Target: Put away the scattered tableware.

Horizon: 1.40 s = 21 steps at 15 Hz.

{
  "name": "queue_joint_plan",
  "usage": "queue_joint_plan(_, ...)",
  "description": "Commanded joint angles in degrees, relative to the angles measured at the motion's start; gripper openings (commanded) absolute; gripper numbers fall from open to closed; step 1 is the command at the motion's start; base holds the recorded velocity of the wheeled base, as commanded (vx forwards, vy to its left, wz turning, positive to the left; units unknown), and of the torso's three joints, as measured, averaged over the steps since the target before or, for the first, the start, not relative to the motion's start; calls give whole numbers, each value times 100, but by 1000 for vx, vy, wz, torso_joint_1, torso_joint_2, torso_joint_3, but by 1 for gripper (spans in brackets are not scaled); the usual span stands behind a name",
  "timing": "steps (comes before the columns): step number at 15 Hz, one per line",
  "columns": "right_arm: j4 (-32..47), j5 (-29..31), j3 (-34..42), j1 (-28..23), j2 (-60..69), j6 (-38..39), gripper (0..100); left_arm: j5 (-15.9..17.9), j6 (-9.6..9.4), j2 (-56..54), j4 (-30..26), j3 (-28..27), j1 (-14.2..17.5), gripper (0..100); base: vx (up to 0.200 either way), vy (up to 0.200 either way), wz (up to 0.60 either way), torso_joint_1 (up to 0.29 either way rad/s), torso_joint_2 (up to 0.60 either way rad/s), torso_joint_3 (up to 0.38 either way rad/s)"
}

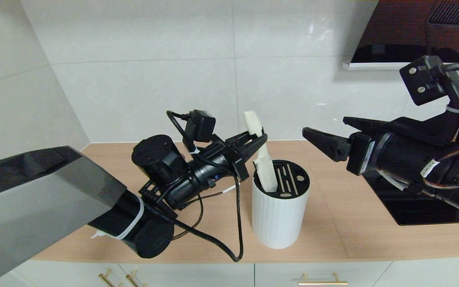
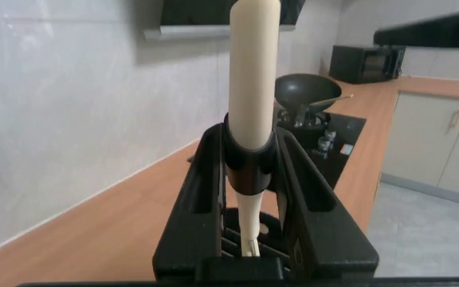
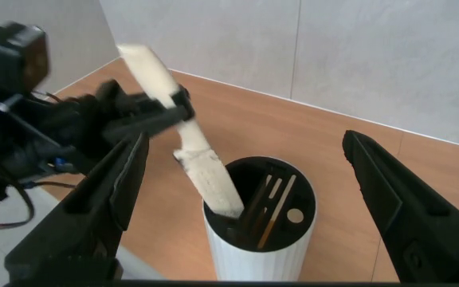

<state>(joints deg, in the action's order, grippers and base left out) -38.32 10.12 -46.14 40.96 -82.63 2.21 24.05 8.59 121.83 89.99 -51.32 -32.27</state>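
Tightly closed, the left gripper has its jaws clamped on the cream handle of the knife, just above where handle meets blade. The blade's lower part is already down inside the white holder, in the open pocket on the robot's left side of the black top, beside the narrow slots. The holder stands upright on the counter. The right gripper hangs off to the right and above, jaws spread wide, holding nothing and touching nothing. A dark hob lies on the counter beyond it.

Trouble would most likely come from the lean. The knife is not in line with the pocket, so a straight push down could wedge the blade against the rim or drag the holder sideways. Nothing steadies the holder (the right gripper is well apart from it), so it could tip. Letting go now, with much of the blade above the rim, would probably let the handle fall over against the edge.

The knife's long axis runs steeply but not vertically. The handle end points up and toward the robot's left. The tip points down into the holder, hidden below the rim.
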Motion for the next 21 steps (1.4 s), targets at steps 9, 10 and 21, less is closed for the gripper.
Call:
queue_joint_plan(9, -1, -1, 0, 0, -131, -1, 100, -32, 37, 745, 1, -299, -227, 0, 0, 0, 0, 0, 0, 0)
queue_joint_plan(10, -1, -1, 0, 0, -131, -1, 100, -32, 28, 745, 1, -299, -227, 0, 0, 0, 0, 0, 0, 0)
queue_joint_plan(21, -1, 8, 0, 0, -122, -1, 100, -208, 28, 447, 1, -203, -227, 100, 0, 0, 0, 0, 0, 0)
